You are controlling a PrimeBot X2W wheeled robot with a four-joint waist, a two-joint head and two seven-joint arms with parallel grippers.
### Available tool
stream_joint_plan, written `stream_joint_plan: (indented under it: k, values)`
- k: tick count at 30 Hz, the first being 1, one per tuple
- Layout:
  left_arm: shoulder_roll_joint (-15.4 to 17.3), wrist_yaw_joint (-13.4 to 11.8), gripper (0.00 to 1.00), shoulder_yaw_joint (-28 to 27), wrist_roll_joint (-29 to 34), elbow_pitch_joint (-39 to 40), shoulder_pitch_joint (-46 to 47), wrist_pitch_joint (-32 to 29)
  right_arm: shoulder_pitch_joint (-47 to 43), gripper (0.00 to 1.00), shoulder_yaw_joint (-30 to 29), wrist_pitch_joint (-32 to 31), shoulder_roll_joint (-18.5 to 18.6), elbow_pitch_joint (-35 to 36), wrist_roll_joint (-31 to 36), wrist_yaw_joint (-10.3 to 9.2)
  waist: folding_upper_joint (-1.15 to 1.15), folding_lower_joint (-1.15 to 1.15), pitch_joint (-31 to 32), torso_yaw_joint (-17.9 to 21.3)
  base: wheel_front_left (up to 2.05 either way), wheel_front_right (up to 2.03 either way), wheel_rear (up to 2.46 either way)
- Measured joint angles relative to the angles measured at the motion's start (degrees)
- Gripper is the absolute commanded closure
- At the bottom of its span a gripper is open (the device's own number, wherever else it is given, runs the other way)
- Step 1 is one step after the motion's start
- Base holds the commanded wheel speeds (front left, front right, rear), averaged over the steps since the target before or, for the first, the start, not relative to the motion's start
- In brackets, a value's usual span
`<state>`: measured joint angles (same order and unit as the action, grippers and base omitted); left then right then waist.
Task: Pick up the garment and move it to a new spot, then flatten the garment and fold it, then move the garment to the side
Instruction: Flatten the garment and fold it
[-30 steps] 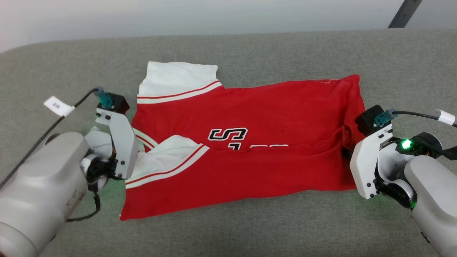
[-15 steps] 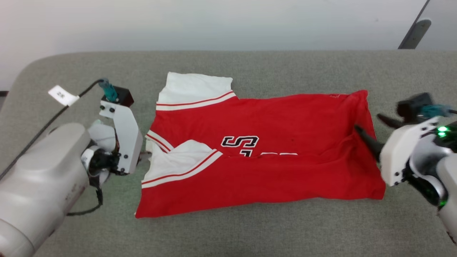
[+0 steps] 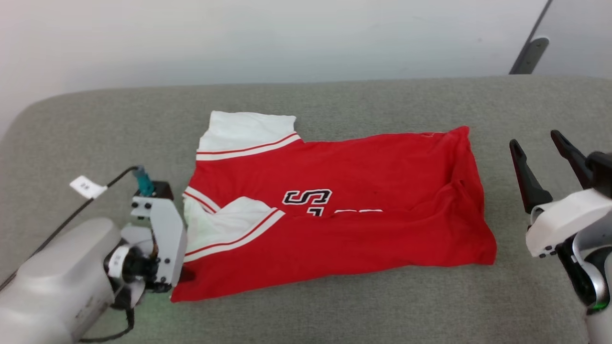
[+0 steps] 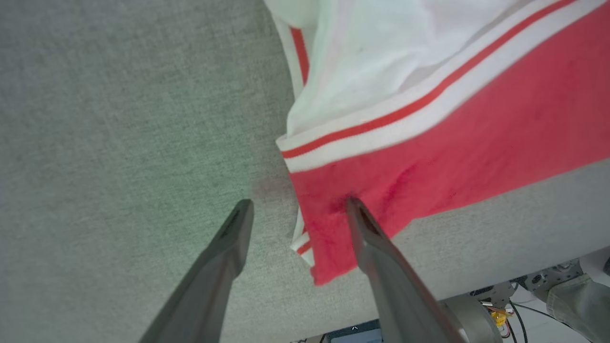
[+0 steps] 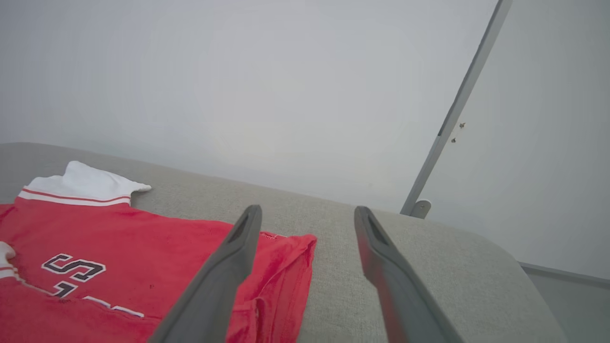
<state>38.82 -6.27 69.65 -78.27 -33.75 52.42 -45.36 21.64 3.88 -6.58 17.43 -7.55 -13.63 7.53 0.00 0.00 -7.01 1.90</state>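
Folded jersey [image 3: 373,191] on counter [image 3: 334,310]. L hand [image 4: 298,205] wide open, empty, one fingertip [image 4: 356,209] above jersey's corner. R hand [image 3: 534,141] wide open, empty, apart from jersey's hem.

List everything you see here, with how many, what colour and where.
garment: one, red with white sleeves, folded, mid-surface
padded surface: one, grey-green, under the garment
wall: one, pale grey, behind
slanted bar: one, dark, upper right
cable tag: one, white, by left arm
left gripper: one, dark fingers, open, at garment's near left corner
right gripper: one, dark fingers, open, right of garment, apart
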Motion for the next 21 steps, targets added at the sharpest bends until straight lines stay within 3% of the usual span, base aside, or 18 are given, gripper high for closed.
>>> stream_joint_plan:
  k: [12, 13, 14, 21]
  values:
    - [1.0, -0.77, 0.0, -2.31, -3.41, -3.41, -4.69, 3.3, -6.25, 0.0, -5.44, -5.09, -5.44, 11.62, 2.74, 0.0, 0.0, 0.0, -2.12, 2.98, 0.0, 0.0, 0.0]
    - [0.9, -0.47, 0.36, -2.44, -3.55, -3.86, -4.73, 3.28, -6.53, 0.0, -5.65, -5.58, -5.76, 12.09, 2.72, 0.0, 0.0, 0.0, -2.29, 3.12, 0.0, 0.0, 0.0]
    - [0.73, -0.21, 1.0, -2.66, -3.98, -4.28, -4.84, 3.25, -6.89, 0.0, -5.6, -6.49, -5.88, 12.33, 2.6, 0.0, 0.0, 0.0, -2.45, 3.24, 0.0, 0.0, 0.0]
    - [-0.29, 1.8, 1.0, -2.68, -4.32, -6.49, -5.04, 3.12, -8.94, 0.0, -4.85, -17.64, -4.92, 13.61, 0.82, 0.0, 0.0, 0.0, -2.75, 3.14, 0.0, 0.0, 0.0]
